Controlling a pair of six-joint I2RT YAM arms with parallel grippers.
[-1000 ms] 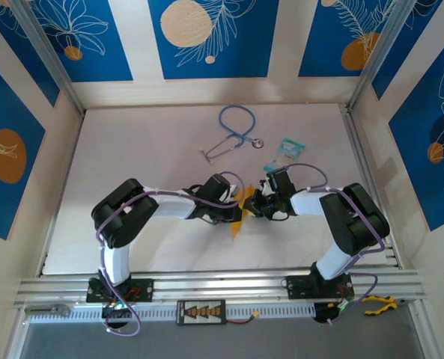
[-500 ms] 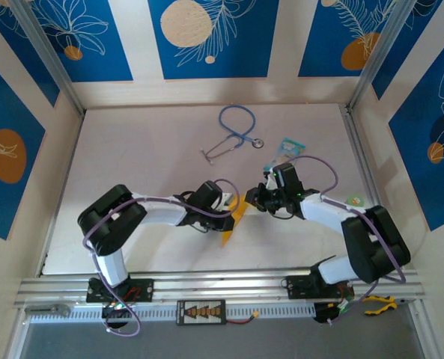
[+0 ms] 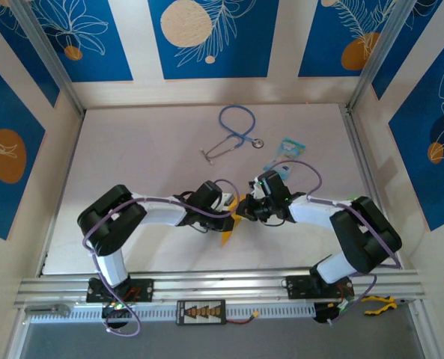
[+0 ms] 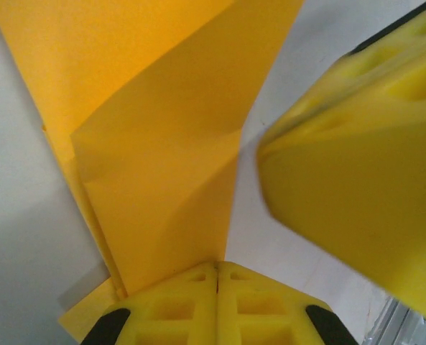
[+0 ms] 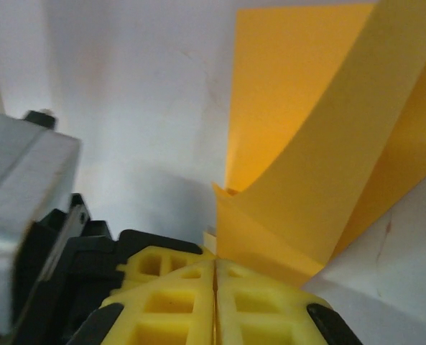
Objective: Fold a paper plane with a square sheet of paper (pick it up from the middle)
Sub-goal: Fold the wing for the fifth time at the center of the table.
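Left gripper (image 4: 216, 272) stays clamped on the paper plane (image 4: 171, 180). Right gripper (image 5: 214, 264), jaws closed, has moved in against its edge.

stethoscope (image 3: 257, 143), blue packet (image 3: 287, 149) at far side

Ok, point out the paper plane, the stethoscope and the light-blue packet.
paper plane (image 4: 162, 187), left wrist view, folded flap.
stethoscope (image 3: 257, 143), top external view, chestpiece.
light-blue packet (image 3: 288, 149), top external view, its middle.
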